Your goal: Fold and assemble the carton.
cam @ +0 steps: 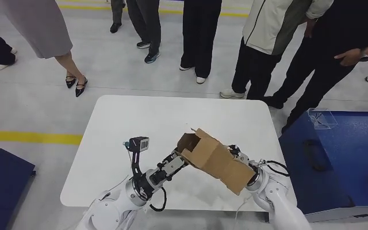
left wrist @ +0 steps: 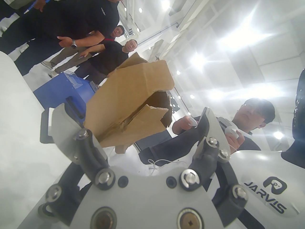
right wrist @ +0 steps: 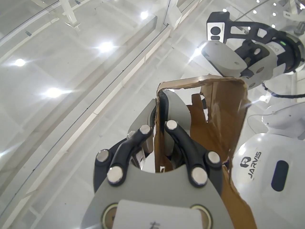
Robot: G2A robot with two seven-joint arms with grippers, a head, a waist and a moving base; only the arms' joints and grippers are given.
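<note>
Over table [cam: 115,144]: carton [cam: 215,158], half-formed; my right gripper [right wrist: 159,101] pinches one wall; left gripper [left wrist: 131,122] wide open, empty; I'd press folds squarely.

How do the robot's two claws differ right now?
The left gripper is open, its fingers spread wide with nothing clamped; the right gripper is shut on a wall of the carton. The left gripper faces one end of it, the right gripper holds the back side wall, partway along. Both share the same build.
</note>
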